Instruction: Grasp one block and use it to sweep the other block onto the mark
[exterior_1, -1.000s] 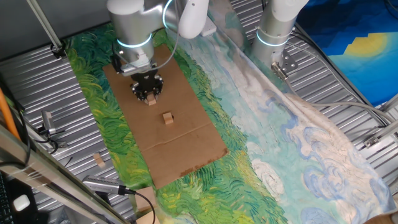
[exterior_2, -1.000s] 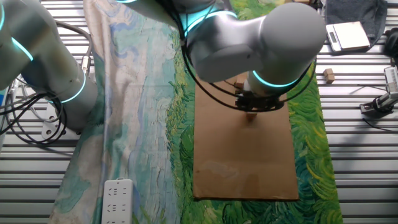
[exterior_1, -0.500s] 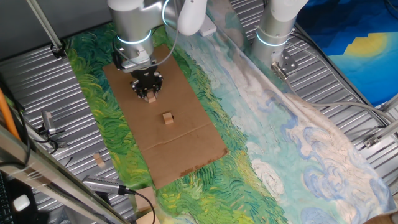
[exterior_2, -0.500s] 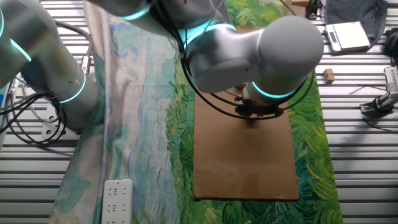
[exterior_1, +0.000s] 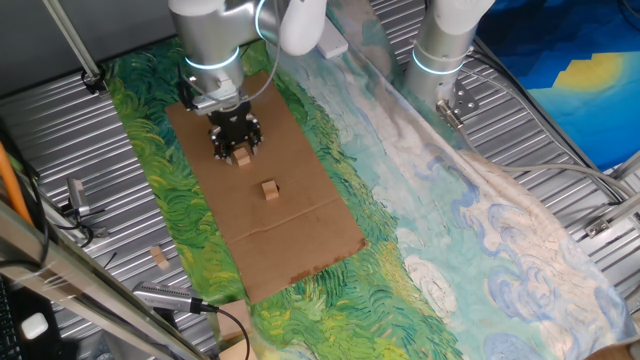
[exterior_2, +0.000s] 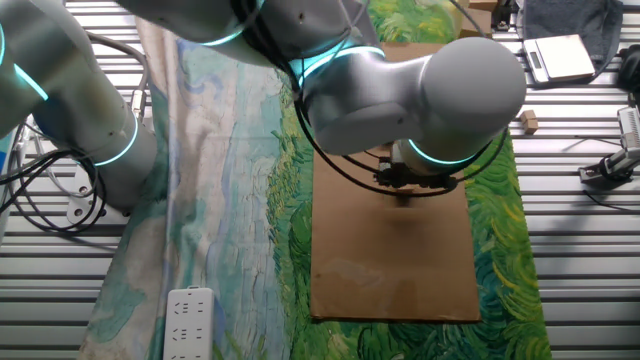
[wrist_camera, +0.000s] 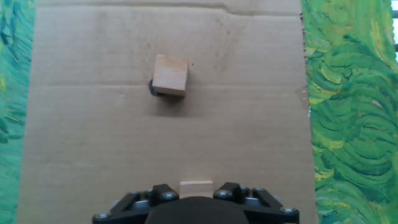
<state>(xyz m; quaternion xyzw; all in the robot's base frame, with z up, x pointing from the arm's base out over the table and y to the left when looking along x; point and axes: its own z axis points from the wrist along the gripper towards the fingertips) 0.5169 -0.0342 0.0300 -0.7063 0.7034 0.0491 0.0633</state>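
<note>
My gripper (exterior_1: 238, 148) is shut on a small wooden block (exterior_1: 242, 157), held just above the brown cardboard sheet (exterior_1: 300, 235). In the hand view the held block (wrist_camera: 196, 188) shows between the black fingers at the bottom edge. The other wooden block (wrist_camera: 170, 75) lies ahead of it on the cardboard, also seen in one fixed view (exterior_1: 269, 189). The mark (wrist_camera: 152, 88) is a small black spot that peeks out from under that block's lower left edge. In the other fixed view the arm (exterior_2: 410, 90) hides the gripper and most of both blocks.
The cardboard lies on a green and blue painted cloth (exterior_1: 430, 240) over a ribbed metal table. A spare block (exterior_1: 158, 257) lies off the cloth at the left. A second robot base (exterior_1: 440, 45) stands at the back. A scale (exterior_2: 560, 57) and a power strip (exterior_2: 188, 320) sit at the edges.
My gripper has drawn back a little from the loose block, with the held block still in it. The loose block has not moved.
</note>
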